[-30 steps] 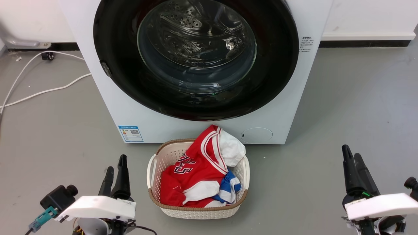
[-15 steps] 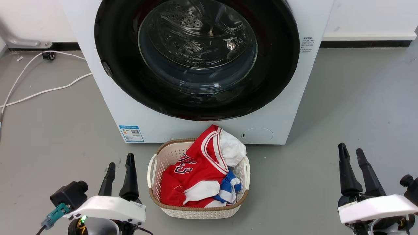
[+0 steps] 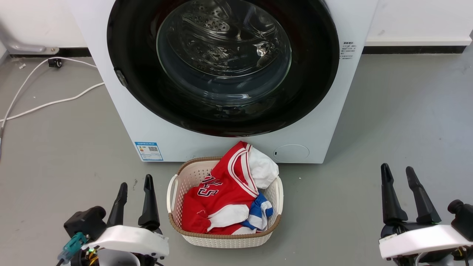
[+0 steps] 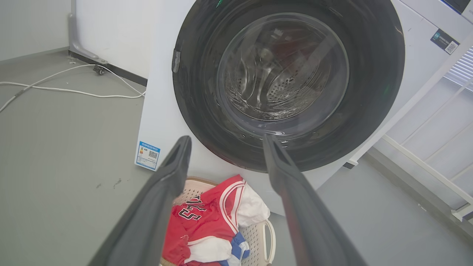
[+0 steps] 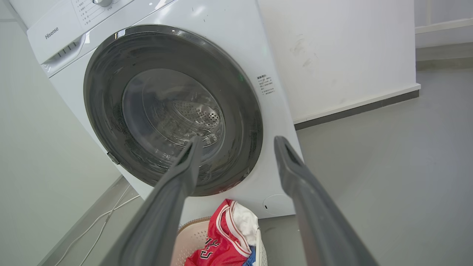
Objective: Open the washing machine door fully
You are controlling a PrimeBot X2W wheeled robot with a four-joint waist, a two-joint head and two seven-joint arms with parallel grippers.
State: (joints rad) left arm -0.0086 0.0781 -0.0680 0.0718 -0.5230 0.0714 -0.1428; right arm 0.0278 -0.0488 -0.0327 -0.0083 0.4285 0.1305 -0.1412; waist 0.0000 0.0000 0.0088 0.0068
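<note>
The washing machine door (image 3: 221,66) sits closed against the washing machine (image 3: 236,144); both grippers — left gripper (image 3: 135,190), right gripper (image 3: 397,173) — hover near, fingers apart, empty.

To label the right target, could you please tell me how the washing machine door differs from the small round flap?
The washing machine door is glossy black; the flap is white. The door is large with a glass centre; the flap is small and plain. Both are round and shut.
</note>
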